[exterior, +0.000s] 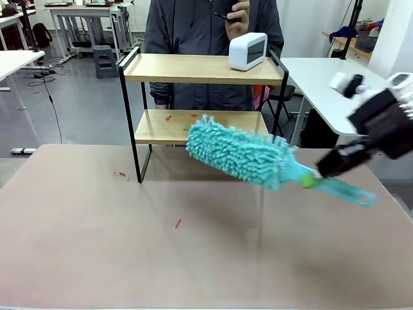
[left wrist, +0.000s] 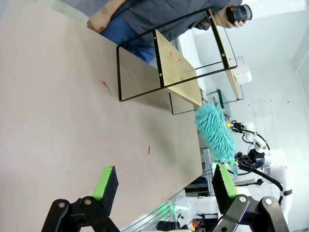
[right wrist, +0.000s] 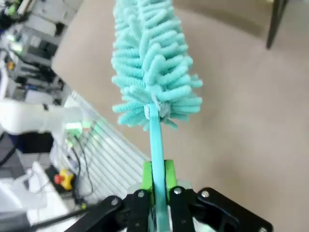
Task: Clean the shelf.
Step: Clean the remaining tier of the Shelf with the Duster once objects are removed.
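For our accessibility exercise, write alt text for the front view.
The black right gripper grips the handle of a fluffy turquoise microfibre duster, its head near the lower board of a small two-tier wooden shelf in a black metal frame. A white box-shaped device sits on the top board; a person stands behind.

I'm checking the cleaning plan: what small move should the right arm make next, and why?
Probably ease the duster onto the shelf's lower board and sweep left: the right gripper is shut on its handle, its head hangs at the board's front edge, and red bits lie on the board's left part.
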Tool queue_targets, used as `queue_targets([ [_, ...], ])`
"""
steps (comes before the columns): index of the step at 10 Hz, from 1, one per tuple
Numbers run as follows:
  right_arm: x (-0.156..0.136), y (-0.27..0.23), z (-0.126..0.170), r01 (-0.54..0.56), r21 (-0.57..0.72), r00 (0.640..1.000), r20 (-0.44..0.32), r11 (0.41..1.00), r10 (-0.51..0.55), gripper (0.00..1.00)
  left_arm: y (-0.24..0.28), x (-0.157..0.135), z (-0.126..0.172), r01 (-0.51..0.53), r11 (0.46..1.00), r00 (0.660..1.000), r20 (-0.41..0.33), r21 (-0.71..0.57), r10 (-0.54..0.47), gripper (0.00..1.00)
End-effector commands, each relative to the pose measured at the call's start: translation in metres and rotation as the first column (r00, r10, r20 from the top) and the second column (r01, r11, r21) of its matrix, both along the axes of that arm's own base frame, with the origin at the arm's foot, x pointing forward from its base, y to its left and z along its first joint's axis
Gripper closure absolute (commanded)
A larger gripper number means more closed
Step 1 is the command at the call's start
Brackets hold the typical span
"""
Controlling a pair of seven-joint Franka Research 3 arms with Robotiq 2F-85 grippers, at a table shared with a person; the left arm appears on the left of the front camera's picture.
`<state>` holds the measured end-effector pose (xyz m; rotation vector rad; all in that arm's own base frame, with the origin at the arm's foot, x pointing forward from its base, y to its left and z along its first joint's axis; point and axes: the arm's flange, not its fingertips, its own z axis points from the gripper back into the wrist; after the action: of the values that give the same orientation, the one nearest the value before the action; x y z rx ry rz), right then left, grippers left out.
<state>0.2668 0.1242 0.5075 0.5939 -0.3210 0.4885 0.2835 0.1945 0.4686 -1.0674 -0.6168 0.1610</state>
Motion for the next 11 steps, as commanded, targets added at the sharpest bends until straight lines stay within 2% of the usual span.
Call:
queue_targets([
  [1,-0.011,-0.035,-0.025,0.161,0.094,0.985,0.054,0.983,-0.166,0.88,-0.001,0.0,-0.001,0.0,1.0,1.0,0.029,-0.008,0.0,0.0],
  [2,0.0,0.0,0.0,0.0,0.0,1.0,0.0,1.0,0.0,0.88,-0.001,0.0,-0.001,0.0,1.0,1.0,0.029,-0.008,0.0,0.0],
  [4,0.027,-0.008,0.001,0.168,0.073,0.984,0.044,0.983,-0.171,0.88,-0.001,0.0,-0.001,0.0,1.0,1.0,0.029,-0.008,0.0,0.0],
  [5,0.045,-0.001,0.0,0.208,0.081,0.976,0.048,0.975,-0.213,0.88,-0.001,0.0,-0.001,0.0,1.0,1.0,0.029,-0.008,0.0,0.0],
  [11,0.119,0.048,-0.015,0.368,0.092,0.926,0.05,0.925,-0.373,0.88,-0.001,0.0,-0.001,0.0,1.0,1.0,0.029,-0.008,0.0,0.0],
])
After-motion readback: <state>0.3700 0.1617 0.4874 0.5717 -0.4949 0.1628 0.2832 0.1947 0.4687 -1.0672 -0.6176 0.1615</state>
